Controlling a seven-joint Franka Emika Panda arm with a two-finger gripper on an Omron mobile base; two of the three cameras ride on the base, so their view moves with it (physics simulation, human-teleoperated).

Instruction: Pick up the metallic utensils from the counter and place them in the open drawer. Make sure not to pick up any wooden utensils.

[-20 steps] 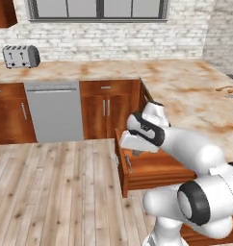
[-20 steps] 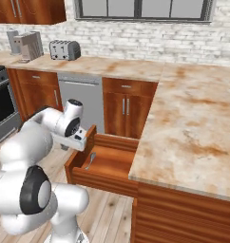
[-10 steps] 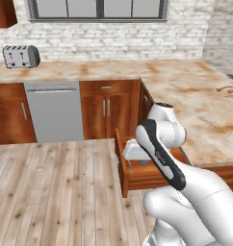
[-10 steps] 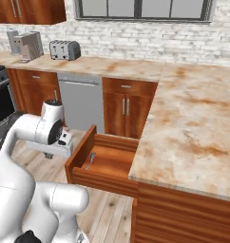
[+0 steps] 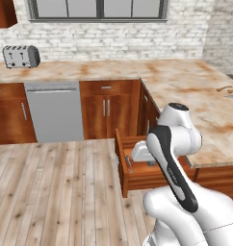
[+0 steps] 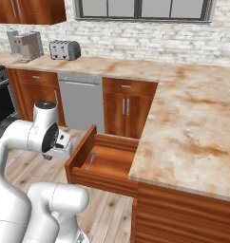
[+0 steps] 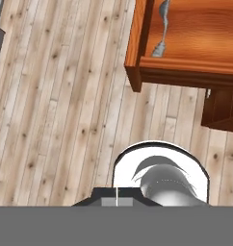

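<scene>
My hand hangs over the light plank floor just outside the drawer, beside its front panel. My jaws are pressed together: the fingertips show at the bottom of the hand view, meeting at a thin line.

The drawer stands pulled out from the reddish-brown cabinets under the corner of the counter. Inside it, near the front panel, lies one thin grey metal utensil, flat on the drawer bottom; the hand view shows it too, close to the drawer's corner.

Far along the counter, at the right edge of the left base view, a few slim pieces rest on the marbled stone; they are too small to tell metal from wood.

A grey dishwasher sits under the back run of the counter, and a silver toaster stands on top near the brick wall. From the right base view, a black oven front shows at the left edge.
</scene>
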